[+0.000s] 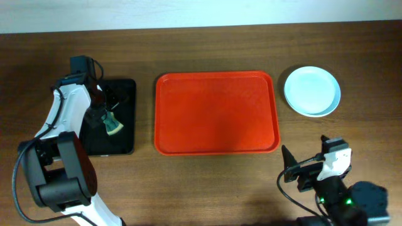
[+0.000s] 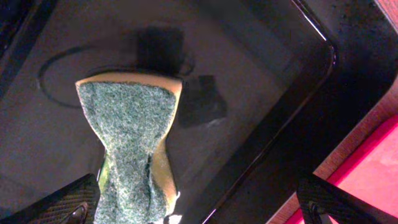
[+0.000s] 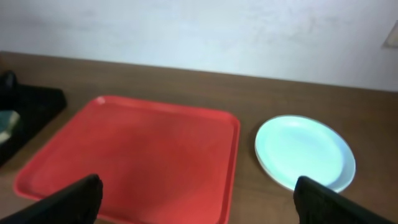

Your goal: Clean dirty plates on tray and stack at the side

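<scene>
The right gripper (image 1: 304, 149) is raised high above the near side of the table, jaws spread wide, holding nothing. Beyond it lies the tray (image 1: 217, 113), bare. The plates (image 1: 312, 91) are stacked on the table just beside the tray's far right corner, ahead of the right gripper, so the right arm is nearer. The left gripper (image 2: 202, 202) hangs open over the black tray (image 1: 125, 141), with the sponge (image 2: 130, 137) beside one finger. Judgement: the task appears complete.
</scene>
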